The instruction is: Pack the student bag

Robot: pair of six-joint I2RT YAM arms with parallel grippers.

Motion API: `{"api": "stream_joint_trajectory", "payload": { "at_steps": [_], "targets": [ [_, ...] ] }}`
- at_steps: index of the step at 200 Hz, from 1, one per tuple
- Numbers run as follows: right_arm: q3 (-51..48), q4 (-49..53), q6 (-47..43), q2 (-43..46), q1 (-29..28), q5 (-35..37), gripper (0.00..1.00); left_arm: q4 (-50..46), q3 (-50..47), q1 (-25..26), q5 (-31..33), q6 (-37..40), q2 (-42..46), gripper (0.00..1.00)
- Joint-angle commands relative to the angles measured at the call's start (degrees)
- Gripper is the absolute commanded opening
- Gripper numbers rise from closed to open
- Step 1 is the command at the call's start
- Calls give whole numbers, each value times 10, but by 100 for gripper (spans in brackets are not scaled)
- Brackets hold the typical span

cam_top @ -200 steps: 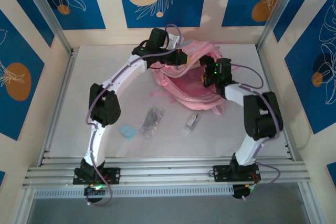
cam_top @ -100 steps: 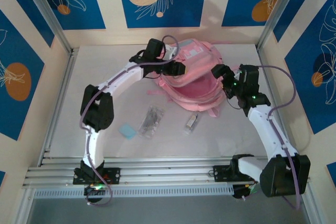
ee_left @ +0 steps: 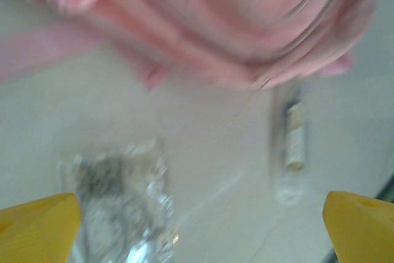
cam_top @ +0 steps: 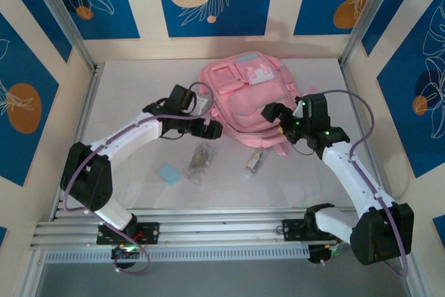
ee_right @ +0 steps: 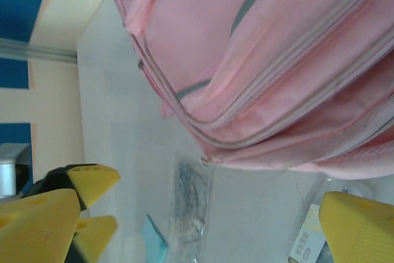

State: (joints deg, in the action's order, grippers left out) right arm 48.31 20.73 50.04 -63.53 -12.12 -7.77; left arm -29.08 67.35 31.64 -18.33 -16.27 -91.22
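We see the pale grey table (cam_top: 139,102) carrying the large soft pink fabric student bag (cam_top: 243,92), which lies at the back centre with its front pockets and white patch facing up. The left pincer (cam_top: 213,130) hovers just beside the bag's near-left edge, its yellow fingers (ee_left: 37,226) spread wide apart and holding nothing. The right pincer (cam_top: 270,113) is at the bag's near-right edge, likewise spread and empty. In front of the bag lie 3 loose items: a clear crinkled plastic packet with dark contents (cam_top: 199,160), a small clear labelled tube (cam_top: 254,162) and a small flat light blue square (cam_top: 169,174).
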Motion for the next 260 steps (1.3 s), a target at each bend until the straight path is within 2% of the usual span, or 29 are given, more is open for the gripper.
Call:
{"api": "stream_joint_trajectory", "payload": {
  "at_steps": [1,68,144,185,224,260],
  "targets": [
    [-14,-20,7,-14,-18,0,99,-35,-45,6,53,18,12,100],
    [-31,-50,24,-36,-34,12,99,-68,-60,64,164,44,-37,100],
    [-49,-56,29,-14,-29,29,100,-76,-62,99,197,54,-111,100],
    [-58,-60,38,-9,-24,32,99,-72,-63,133,244,50,-142,99],
    [-62,-60,41,-4,-19,33,100,-55,-66,136,204,43,-166,90],
    [-67,-58,41,3,-16,36,100,-53,-67,133,194,46,-167,75]
  ]
}}
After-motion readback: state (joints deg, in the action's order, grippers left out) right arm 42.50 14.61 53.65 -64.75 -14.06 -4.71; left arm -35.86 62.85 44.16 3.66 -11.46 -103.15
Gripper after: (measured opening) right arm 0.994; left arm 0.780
